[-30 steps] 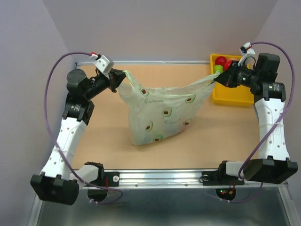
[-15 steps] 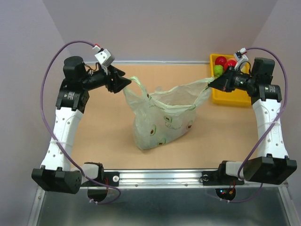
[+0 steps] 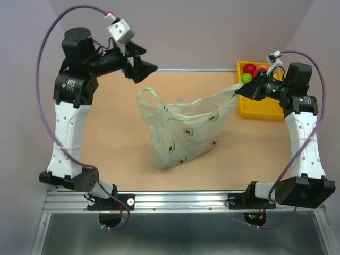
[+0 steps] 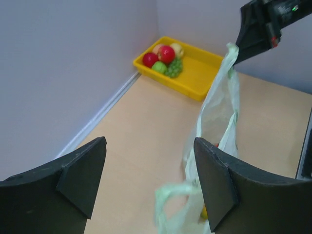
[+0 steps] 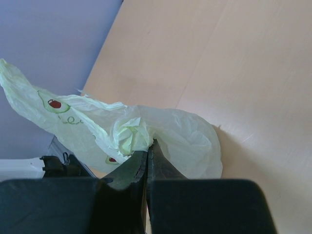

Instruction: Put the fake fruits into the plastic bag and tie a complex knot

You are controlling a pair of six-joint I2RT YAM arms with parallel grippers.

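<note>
The pale-green plastic bag (image 3: 183, 133) stands on the table, its right handle stretched up to my right gripper (image 3: 237, 89), which is shut on the bunched plastic (image 5: 127, 134). The bag's left handle loop (image 3: 147, 96) hangs free. My left gripper (image 3: 150, 69) hovers open and empty above and behind that loop (image 4: 178, 204). The fake fruits, red (image 4: 166, 53), green (image 4: 159, 67) and a bunch of grapes (image 4: 174, 68), lie in the yellow tray (image 4: 202, 73) at the back right. What is inside the bag is hidden.
The yellow tray (image 3: 263, 109) sits just behind my right gripper, by the back wall. Grey walls close the table at the back and on both sides. A metal rail (image 3: 180, 201) runs along the near edge between the arm bases.
My left gripper has opened, let go of the bag's left handle and risen up and back. The freed handle has dropped and the bag has slumped right. My right gripper keeps its hold.
</note>
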